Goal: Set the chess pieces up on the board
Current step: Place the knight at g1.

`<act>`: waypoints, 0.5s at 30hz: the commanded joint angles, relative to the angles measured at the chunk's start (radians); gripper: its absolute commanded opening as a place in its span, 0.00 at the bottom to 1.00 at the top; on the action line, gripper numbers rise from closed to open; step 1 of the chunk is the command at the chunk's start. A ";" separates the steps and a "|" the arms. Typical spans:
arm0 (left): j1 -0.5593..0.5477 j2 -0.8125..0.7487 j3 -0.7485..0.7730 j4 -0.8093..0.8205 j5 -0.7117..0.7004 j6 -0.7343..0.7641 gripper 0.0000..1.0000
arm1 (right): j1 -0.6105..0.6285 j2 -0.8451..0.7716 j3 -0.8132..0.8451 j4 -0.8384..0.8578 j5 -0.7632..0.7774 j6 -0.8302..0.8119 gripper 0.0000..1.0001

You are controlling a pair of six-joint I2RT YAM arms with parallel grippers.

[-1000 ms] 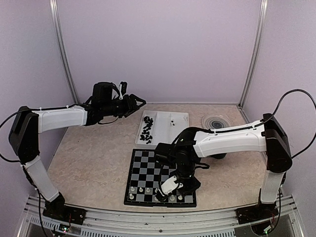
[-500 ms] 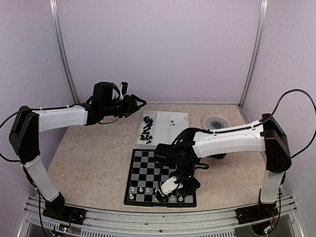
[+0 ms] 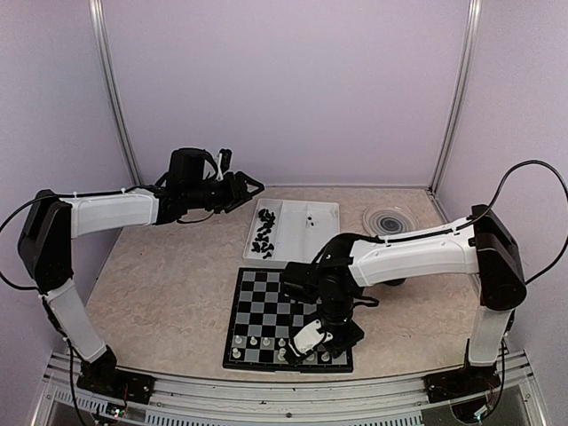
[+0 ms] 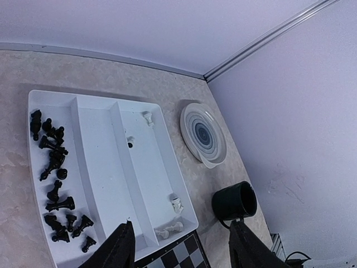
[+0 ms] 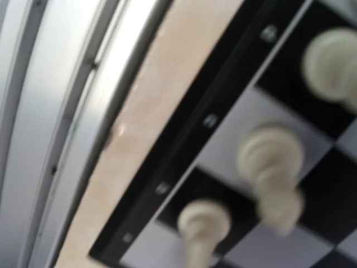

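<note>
At the near edge a ribbed aluminium rail [image 5: 50,111] runs along the worktop [image 3: 169,293], whose surface is a matt, mottled beige stone pattern. Just beyond the rail lies the board [image 3: 266,306], flat and square, in glossy black and pale grey checks with a thin dark border carrying small pale marks. White chess pieces [image 3: 253,341] stand upright on its two nearest rows; in the blurred right wrist view they are smooth, cream, turned shapes with round heads [image 5: 270,159].

The right hand [image 3: 300,348] hangs low over the board's near right squares, among those white pieces. Its fingers do not show in its own camera, and it is only a little open, but I cannot tell whether it has hold of anything.

Behind the board sits a white plastic tray [image 4: 100,96] with rounded corners and three long compartments. Black chess pieces [image 4: 56,184] lie jumbled in its left compartment, and a few white ones [image 4: 175,202] are scattered in its right. To the right of the tray are a round plate [image 4: 203,134] with grey concentric rings and a dark, shiny mug [image 4: 234,202].

The left hand [image 4: 181,251] hovers above the tray's far left corner, its dark fingers [image 4: 120,245] well apart and empty.

Smooth pale lilac walls [image 3: 284,89] close in the space, with slim metal posts [image 3: 115,98] at the corners.
</note>
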 commanded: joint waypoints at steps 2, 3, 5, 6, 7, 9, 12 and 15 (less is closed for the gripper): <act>-0.012 0.001 0.059 -0.054 -0.047 0.069 0.57 | -0.092 -0.119 0.037 -0.053 -0.032 -0.076 0.25; -0.015 0.000 0.071 -0.069 -0.058 0.081 0.58 | -0.132 -0.122 0.065 -0.072 -0.059 -0.085 0.26; -0.024 0.008 0.093 -0.105 -0.086 0.110 0.58 | -0.215 -0.124 0.118 -0.089 -0.110 -0.106 0.26; -0.028 0.012 0.102 -0.120 -0.099 0.127 0.58 | -0.265 -0.123 0.145 -0.085 -0.142 -0.115 0.26; -0.033 0.017 0.109 -0.133 -0.110 0.139 0.58 | -0.319 -0.118 0.170 -0.070 -0.173 -0.120 0.26; -0.039 0.031 0.125 -0.148 -0.128 0.159 0.57 | -0.438 -0.094 0.223 -0.012 -0.207 -0.093 0.25; -0.053 0.053 0.146 -0.200 -0.167 0.191 0.57 | -0.562 -0.051 0.276 0.141 -0.216 0.019 0.24; -0.070 0.076 0.172 -0.231 -0.209 0.222 0.56 | -0.648 -0.001 0.309 0.302 -0.203 0.139 0.23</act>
